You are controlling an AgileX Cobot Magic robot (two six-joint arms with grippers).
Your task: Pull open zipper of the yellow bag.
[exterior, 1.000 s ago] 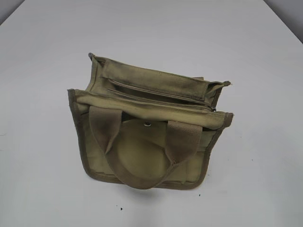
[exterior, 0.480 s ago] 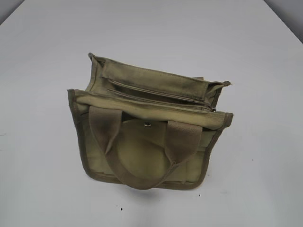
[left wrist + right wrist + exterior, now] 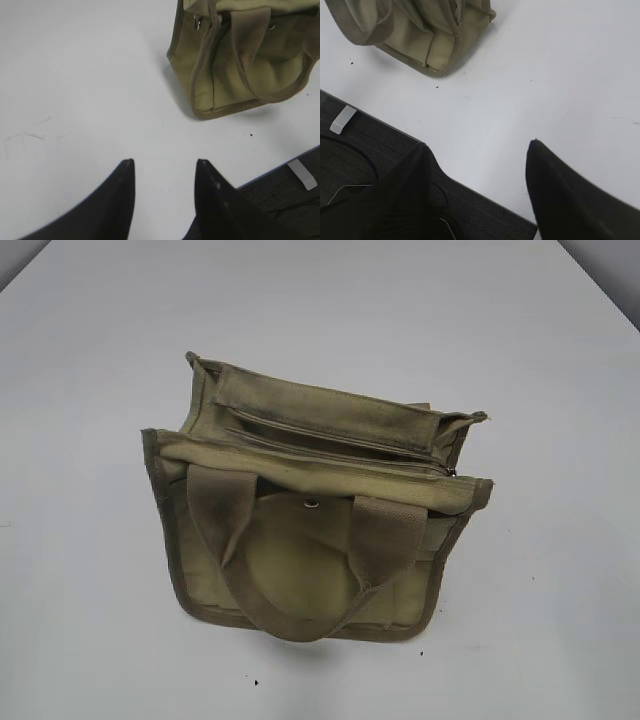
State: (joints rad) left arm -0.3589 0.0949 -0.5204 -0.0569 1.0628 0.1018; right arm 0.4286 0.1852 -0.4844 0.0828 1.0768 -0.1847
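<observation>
Left gripper (image 3: 165, 167) hangs parted and empty over the white table (image 3: 90, 360), well short of the yellow bag (image 3: 310, 570) standing mid-table; its zipper (image 3: 330, 440) runs across the top, pull tab barely discernible at the right end; right gripper (image 3: 480, 155), likewise spread and empty, partly cut off by the frame

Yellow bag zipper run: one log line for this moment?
phase: pre-approach | yellow bag: upright on table | zipper: closed, pull tab at right end | left gripper: open, empty | right gripper: open, empty
</observation>
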